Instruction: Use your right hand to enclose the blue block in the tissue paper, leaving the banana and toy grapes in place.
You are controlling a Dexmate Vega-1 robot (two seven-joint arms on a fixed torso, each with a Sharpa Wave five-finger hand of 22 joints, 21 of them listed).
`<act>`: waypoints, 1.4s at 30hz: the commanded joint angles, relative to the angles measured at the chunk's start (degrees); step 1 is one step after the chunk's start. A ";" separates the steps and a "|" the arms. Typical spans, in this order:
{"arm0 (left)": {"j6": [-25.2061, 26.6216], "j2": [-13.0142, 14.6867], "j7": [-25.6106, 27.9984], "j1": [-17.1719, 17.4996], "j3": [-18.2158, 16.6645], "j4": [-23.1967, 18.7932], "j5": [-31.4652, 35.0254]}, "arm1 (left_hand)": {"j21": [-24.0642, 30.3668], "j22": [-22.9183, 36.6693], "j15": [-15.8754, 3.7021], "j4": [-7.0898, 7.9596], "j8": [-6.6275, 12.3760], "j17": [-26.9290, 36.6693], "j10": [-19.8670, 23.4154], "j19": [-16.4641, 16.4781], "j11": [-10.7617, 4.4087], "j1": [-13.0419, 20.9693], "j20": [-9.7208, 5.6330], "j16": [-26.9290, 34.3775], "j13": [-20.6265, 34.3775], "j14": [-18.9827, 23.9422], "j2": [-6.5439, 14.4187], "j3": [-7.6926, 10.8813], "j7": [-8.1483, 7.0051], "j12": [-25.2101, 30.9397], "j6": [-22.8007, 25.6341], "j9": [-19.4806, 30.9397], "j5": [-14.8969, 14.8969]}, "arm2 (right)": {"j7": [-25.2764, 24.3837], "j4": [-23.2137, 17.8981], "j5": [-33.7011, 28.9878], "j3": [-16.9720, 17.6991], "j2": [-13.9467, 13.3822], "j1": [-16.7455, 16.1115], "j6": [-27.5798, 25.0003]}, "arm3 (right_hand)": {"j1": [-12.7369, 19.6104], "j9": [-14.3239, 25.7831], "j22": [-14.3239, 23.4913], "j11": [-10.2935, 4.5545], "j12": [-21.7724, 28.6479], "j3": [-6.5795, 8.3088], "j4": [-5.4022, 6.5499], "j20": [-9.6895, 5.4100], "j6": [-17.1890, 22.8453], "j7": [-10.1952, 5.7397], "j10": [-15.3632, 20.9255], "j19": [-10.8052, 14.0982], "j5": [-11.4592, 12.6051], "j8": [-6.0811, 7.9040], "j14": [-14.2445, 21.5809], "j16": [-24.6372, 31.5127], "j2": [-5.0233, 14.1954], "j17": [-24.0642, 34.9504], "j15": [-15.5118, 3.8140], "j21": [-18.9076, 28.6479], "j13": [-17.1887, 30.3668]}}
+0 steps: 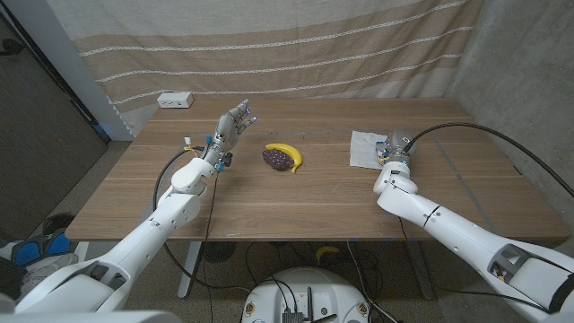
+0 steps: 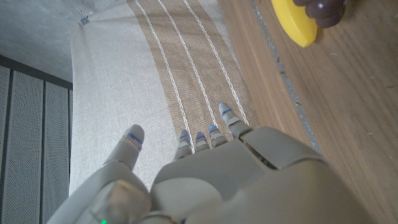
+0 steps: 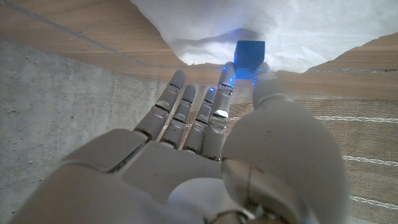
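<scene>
The small blue block (image 3: 249, 53) sits on the white tissue paper (image 3: 292, 25), whose near edge is rumpled around it. My right hand (image 3: 211, 143) reaches to it with straight, slightly spread fingers. The thumb and forefinger tips are at the block's near side, and the block is held between them. In the head view the right hand (image 1: 395, 148) covers the tissue paper's (image 1: 365, 144) right part at the table's back right. The banana (image 1: 289, 154) curves around the purple toy grapes (image 1: 277, 159) at mid-table. My left hand (image 1: 235, 121) hangs raised to their left, fingers apart and empty.
A white box (image 1: 176, 100) lies at the table's far left edge by the striped curtain (image 1: 269, 45). The banana's tip (image 2: 295, 22) and the grapes (image 2: 323, 7) appear beyond my left hand (image 2: 249, 180). Bare wood (image 1: 296, 202) spans the table's front.
</scene>
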 commanded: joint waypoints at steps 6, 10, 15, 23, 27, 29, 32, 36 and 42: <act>-0.35 -0.13 -0.90 -0.60 0.04 0.76 -0.18 | -0.07 0.21 -0.07 -0.31 0.10 0.12 0.07 0.32 0.11 -0.55 0.36 0.07 0.26 -0.12 1.53 0.25 -0.19 0.24 0.57 0.32 -0.24 | 1.90 -2.13 2.35 0.48 -1.31 -0.15 -1.83 | -5.65 -0.81 0.13 1.01 -0.50 -2.19 1.39 1.43 -5.06 0.47 -1.37 -0.72 0.10 -2.56 -0.69 -0.59 -1.52 0.31 -7.00 0.08 0.38; -0.30 -0.29 -1.16 -0.88 0.07 1.11 -0.35 | -0.10 0.21 -0.07 -0.34 0.10 0.12 0.05 0.33 0.10 -0.55 0.34 0.07 0.26 -0.13 1.54 0.25 -0.20 0.24 0.57 0.32 -0.24 | 1.62 -3.41 3.19 1.51 -1.86 -1.01 -1.74 | -7.47 -1.08 0.13 1.85 -0.70 -2.94 1.92 2.01 -6.79 0.98 -1.96 -1.11 0.14 -3.52 -0.84 -0.70 -1.64 0.42 -6.26 -0.06 0.48; -0.57 -0.37 -1.70 -1.23 0.18 1.74 -0.29 | -0.13 0.22 -0.05 -0.36 0.10 0.12 0.03 0.36 0.08 -0.56 0.38 0.07 0.26 -0.13 1.54 0.25 -0.20 0.23 0.58 0.32 -0.24 | 1.17 -4.68 4.25 2.74 -2.33 -1.94 -1.47 | -9.95 -1.27 0.14 2.98 -0.83 -3.63 2.96 2.67 -7.73 1.81 -2.47 -1.44 0.09 -4.19 -0.98 -0.88 -1.18 0.49 -5.73 -0.19 0.59; -0.62 -0.58 -1.90 -1.40 0.05 2.24 -0.62 | -0.19 0.22 -0.02 -0.39 0.09 0.13 0.06 0.42 0.16 -0.59 0.39 0.09 0.26 -0.08 1.54 0.24 -0.25 0.24 0.59 0.32 -0.25 | -5.33 -3.30 3.88 5.00 0.76 -2.88 -4.04 | -8.36 -1.55 0.17 2.25 -0.67 -2.34 1.46 2.09 -8.76 1.55 -2.52 -1.36 0.87 -5.14 -0.70 -0.69 1.08 0.74 -6.13 -0.12 0.87; -0.71 -0.75 -2.47 -1.72 0.15 2.79 -0.77 | -0.22 0.22 -0.02 -0.42 0.08 0.13 0.08 0.42 0.14 -0.60 0.38 0.07 0.26 -0.11 1.54 0.24 -0.29 0.25 0.58 0.32 -0.25 | -5.80 -2.87 3.55 4.41 1.05 -2.24 -5.92 | -5.98 -1.65 0.18 1.56 -1.00 -1.68 -0.53 1.76 -10.45 0.31 -3.53 -1.18 1.01 -6.10 -0.96 -0.76 0.95 0.77 -6.51 0.01 0.99; -0.73 -0.81 -2.61 -1.85 0.20 2.99 -0.76 | -0.25 0.22 -0.03 -0.43 0.09 0.13 0.07 0.41 0.20 -0.61 0.40 0.07 0.26 -0.12 1.53 0.23 -0.28 0.24 0.60 0.32 -0.25 | -6.32 -2.29 3.49 4.32 1.67 -1.86 -7.01 | -5.60 -1.68 0.17 1.30 -1.18 -1.64 -0.86 1.65 -10.94 -0.07 -4.03 -1.12 0.95 -6.38 -1.23 -0.87 0.81 0.78 -6.61 0.06 1.01; -0.85 -0.93 -2.67 -1.91 0.17 3.16 -0.83 | -0.27 0.23 -0.03 -0.45 0.09 0.13 0.08 0.45 0.16 -0.62 0.41 0.07 0.26 -0.10 1.52 0.22 -0.26 0.25 0.63 0.32 -0.25 | -6.73 -1.46 3.48 4.06 2.46 -1.14 -8.82 | -4.99 -1.71 0.17 1.12 -1.48 -1.49 -1.22 1.47 -12.05 -0.65 -4.83 -1.10 0.85 -6.95 -1.43 -0.95 0.80 0.82 -6.75 0.09 1.00; -1.05 -0.94 -2.82 -1.91 0.17 3.29 -0.80 | -0.30 0.23 -0.02 -0.46 0.11 0.14 0.04 0.46 0.20 -0.63 0.44 0.07 0.26 -0.11 1.52 0.22 -0.27 0.23 0.68 0.32 -0.26 | -6.66 -0.57 4.07 4.04 3.17 -0.27 -10.73 | -5.20 -1.73 0.17 1.31 -1.87 -1.55 -0.99 1.41 -13.57 -0.63 -6.00 -1.22 0.70 -7.71 -1.88 -1.06 1.03 0.99 -6.51 0.09 1.02; -1.01 -0.92 -2.61 -1.72 0.09 3.06 -0.83 | -0.37 0.23 -0.02 -0.51 0.10 0.13 0.05 0.44 0.19 -0.64 0.39 0.07 0.26 -0.12 1.51 0.21 -0.31 0.24 0.68 0.32 -0.26 | -6.64 0.86 4.90 3.76 3.44 0.70 -11.53 | -5.94 -1.73 0.17 1.57 -2.00 -1.77 -0.48 1.46 -14.00 -0.31 -6.70 -1.41 0.64 -8.02 -2.42 -1.19 1.36 1.15 -6.13 0.06 1.11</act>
